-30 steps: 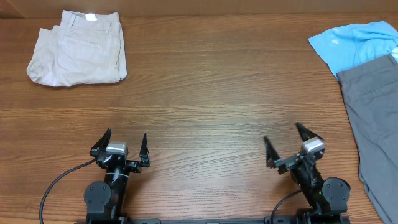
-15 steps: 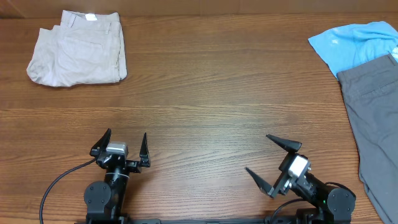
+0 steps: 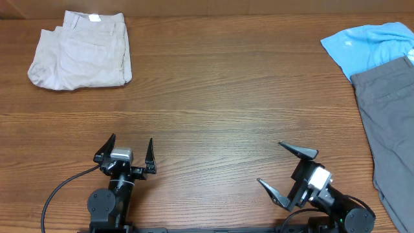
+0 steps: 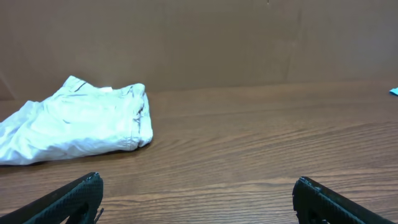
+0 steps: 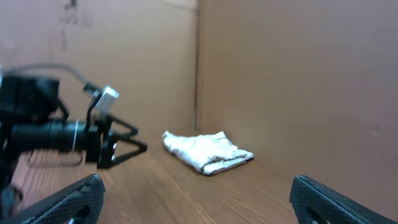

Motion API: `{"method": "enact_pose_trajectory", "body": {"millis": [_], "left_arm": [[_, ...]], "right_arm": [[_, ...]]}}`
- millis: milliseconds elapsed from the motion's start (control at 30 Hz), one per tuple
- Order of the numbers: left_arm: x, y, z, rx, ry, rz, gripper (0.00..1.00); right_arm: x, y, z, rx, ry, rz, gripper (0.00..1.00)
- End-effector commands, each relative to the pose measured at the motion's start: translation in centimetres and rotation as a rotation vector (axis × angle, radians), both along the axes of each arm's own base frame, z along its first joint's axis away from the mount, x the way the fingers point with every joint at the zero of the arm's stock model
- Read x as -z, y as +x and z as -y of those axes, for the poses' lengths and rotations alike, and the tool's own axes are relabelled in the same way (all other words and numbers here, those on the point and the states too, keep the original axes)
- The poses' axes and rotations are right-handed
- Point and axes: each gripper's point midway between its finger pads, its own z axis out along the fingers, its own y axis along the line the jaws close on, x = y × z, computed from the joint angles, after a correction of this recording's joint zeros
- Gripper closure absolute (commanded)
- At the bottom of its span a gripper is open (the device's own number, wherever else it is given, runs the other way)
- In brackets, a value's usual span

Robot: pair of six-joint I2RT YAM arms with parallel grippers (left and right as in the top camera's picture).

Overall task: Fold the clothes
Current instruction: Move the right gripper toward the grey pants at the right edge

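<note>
Medium-grey shorts (image 3: pixel 391 123) lie spread at the table's right edge, partly over a light-blue T-shirt (image 3: pixel 369 45) at the far right. Folded beige khaki shorts (image 3: pixel 81 50) lie at the far left; they also show in the left wrist view (image 4: pixel 78 121) and the right wrist view (image 5: pixel 208 151). No black garment is in view. My left gripper (image 3: pixel 127 154) is open and empty near the front edge, left of centre. My right gripper (image 3: pixel 289 171) is open and empty near the front edge, turned to face left across the table, well left of the grey shorts.
The wooden table (image 3: pixel 213 97) is bordered by brown cardboard walls (image 4: pixel 205 37) at the back and left. The left arm (image 5: pixel 62 134) shows in the right wrist view. A black cable (image 3: pixel 61 188) runs by the left arm's base.
My right gripper has swung from facing the back of the table to facing left and dropped slightly toward the front edge. The left arm and the clothes have not moved.
</note>
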Motion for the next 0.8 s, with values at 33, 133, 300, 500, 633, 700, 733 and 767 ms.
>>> {"method": "enact_pose_trajectory", "body": {"millis": [33, 133, 300, 500, 633, 700, 733, 767], "left_arm": [[-0.1, 0.0, 0.0, 0.005, 0.018, 0.010, 0.00], [-0.1, 0.0, 0.0, 0.005, 0.018, 0.010, 0.00], [-0.1, 0.0, 0.0, 0.005, 0.018, 0.010, 0.00], [-0.1, 0.0, 0.0, 0.005, 0.018, 0.010, 0.00], [-0.1, 0.0, 0.0, 0.005, 0.018, 0.010, 0.00], [-0.1, 0.0, 0.0, 0.005, 0.018, 0.010, 0.00], [-0.1, 0.0, 0.0, 0.005, 0.018, 0.010, 0.00], [-0.1, 0.0, 0.0, 0.005, 0.018, 0.010, 0.00]], "right_arm": [[-0.8, 1.0, 1.2, 0.046, 0.143, -0.113, 0.00], [-1.8, 0.8, 1.3, 0.043, 0.167, -0.118, 0.00], [-4.2, 0.0, 1.3, 0.037, 0.178, -0.108, 0.00], [-9.2, -1.4, 2.1, 0.082, 0.212, -0.055, 0.00], [-12.1, -1.7, 2.7, 0.123, 0.236, -0.060, 0.00], [-13.4, -1.5, 2.8, 0.131, 0.235, -0.058, 0.00], [-13.8, -1.4, 2.8, 0.134, 0.236, -0.060, 0.00], [-14.6, -1.0, 2.9, 0.138, 0.238, -0.068, 0.00]]}}
